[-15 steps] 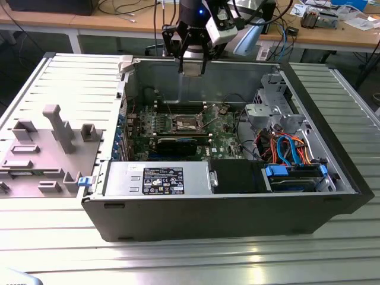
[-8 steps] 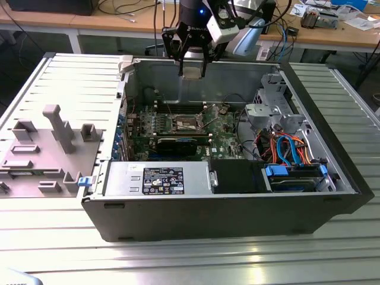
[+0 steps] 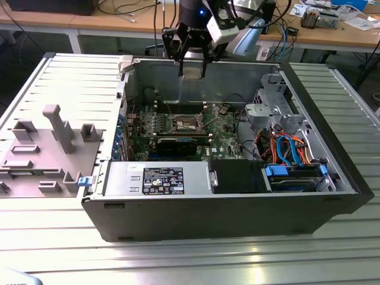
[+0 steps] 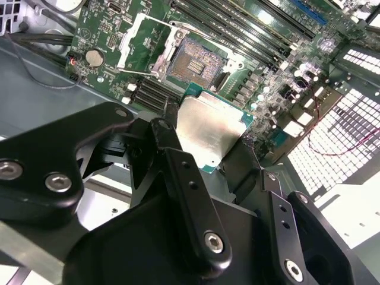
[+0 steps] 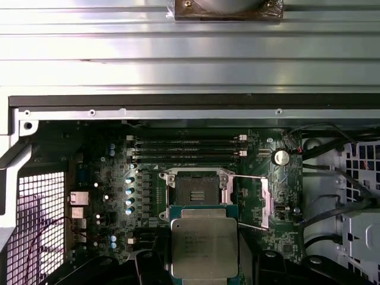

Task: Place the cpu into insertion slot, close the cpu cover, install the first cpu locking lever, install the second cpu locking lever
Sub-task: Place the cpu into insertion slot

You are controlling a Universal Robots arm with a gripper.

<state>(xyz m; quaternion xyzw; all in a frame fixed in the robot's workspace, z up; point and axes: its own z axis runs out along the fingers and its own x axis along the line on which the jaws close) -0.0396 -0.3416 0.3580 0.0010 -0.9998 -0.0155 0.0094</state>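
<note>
Holding the cpu (image 3: pixel 193 67) (image 4: pixel 211 127) (image 5: pixel 205 244), the gripper (image 3: pixel 193 70) (image 4: pixel 208 148) (image 5: pixel 206 264) has its jaws clenched on two opposite edges of the chip, with black fingers (image 4: pixel 171 133) pressed on either side. The chip's silvery top faces out and its green edge shows around the metal.

Exterior view: the chip hangs well above the insertion slot (image 3: pixel 186 123), up around the top rim of the open computer case (image 3: pixel 237 217), not touching anything.

The slot (image 4: pixel 193 62) (image 5: pixel 194 189) is bare, with the dark contact field showing inside its silver rim and nothing seated in it. The cpu cover (image 4: pixel 168 54) (image 5: pixel 265 202) is swung up off the slot and stands open just beside it, on the side toward the coin battery (image 4: pixel 94 57) (image 5: pixel 281 157). Two thin wire levers (image 5: pixel 250 177) run between the slot and the cover.

Long memory slots (image 5: pixel 187 148) lie just beside the slot on another side, all on the green motherboard (image 3: pixel 222 127) (image 5: pixel 107 196). A silver power supply (image 3: pixel 154 178) sits well apart from the slot, by the case's front wall in the exterior view. A grey fixture tray (image 3: pixel 41 154) sits outside the case, far from the slot, at the exterior view's left.
</note>
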